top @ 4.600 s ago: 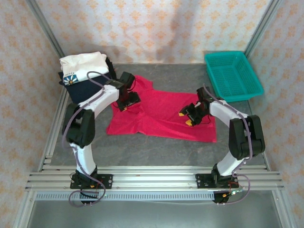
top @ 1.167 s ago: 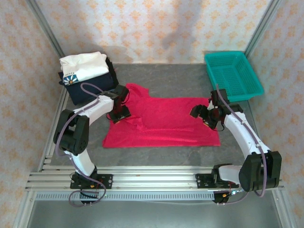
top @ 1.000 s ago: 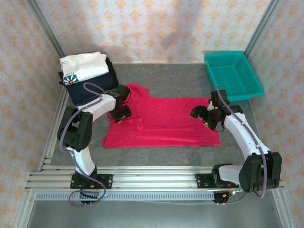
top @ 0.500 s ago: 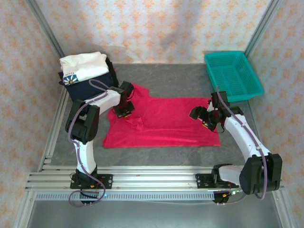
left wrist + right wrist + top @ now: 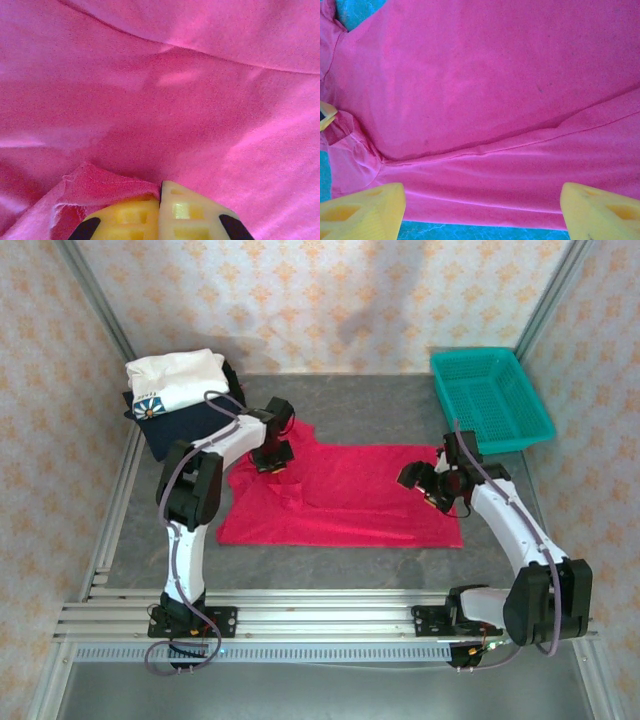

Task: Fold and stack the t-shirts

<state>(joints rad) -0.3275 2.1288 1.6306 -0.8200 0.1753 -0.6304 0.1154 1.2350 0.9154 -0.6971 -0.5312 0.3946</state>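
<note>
Left gripper [image 5: 272, 462] clamps the red t-shirt [image 5: 350, 502], right gripper [image 5: 432, 496] gapes above it, shirt stack [image 5: 175, 380] and teal basket [image 5: 447, 400] beyond.

Navy shirt [image 5: 175, 432] mostly under white shirt [image 5: 175, 373]; red shirt [image 5: 175, 100] overruns L-wrist frame; L tool [image 5: 160, 200] cut at btm.

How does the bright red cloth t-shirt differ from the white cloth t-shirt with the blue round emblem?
The bright red t-shirt lies spread on the table; the white t-shirt is folded. The left gripper pinches the red one; the white one sits untouched on a dark navy shirt.
</note>
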